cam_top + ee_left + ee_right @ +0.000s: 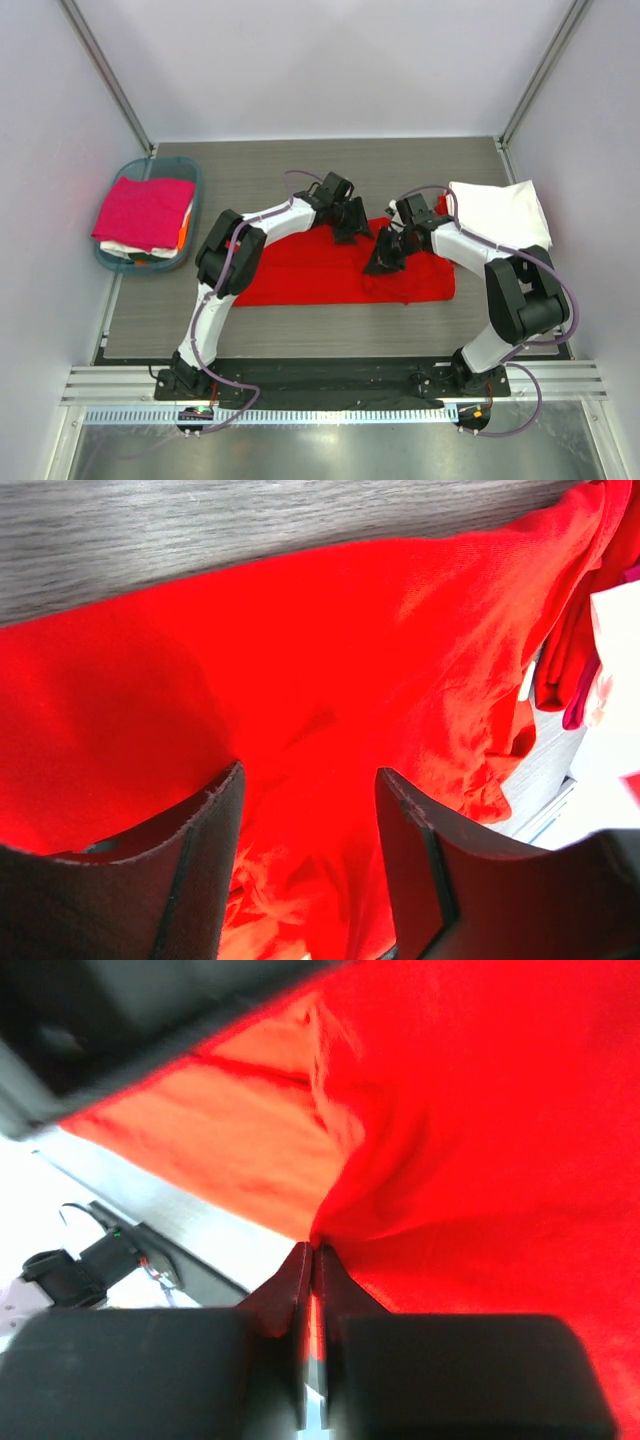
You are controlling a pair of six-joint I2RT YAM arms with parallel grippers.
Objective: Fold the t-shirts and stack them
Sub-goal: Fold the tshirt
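Note:
A bright red t-shirt (320, 272) lies spread on the table, partly folded. My left gripper (352, 222) is open over its far edge, the red cloth (330, 680) between and below its fingers (210, 830). My right gripper (385, 258) is shut on a fold of the red t-shirt (480, 1160), pinched at the fingertips (312, 1252). A white t-shirt (498, 212) lies folded at the right. A magenta pink t-shirt (146, 212) tops a pile in the basket, with white and orange cloth under it.
The teal plastic basket (194, 172) stands at the left of the table. White walls enclose the table on the left, far and right sides. The arm bases sit on a metal rail (330, 385) at the near edge.

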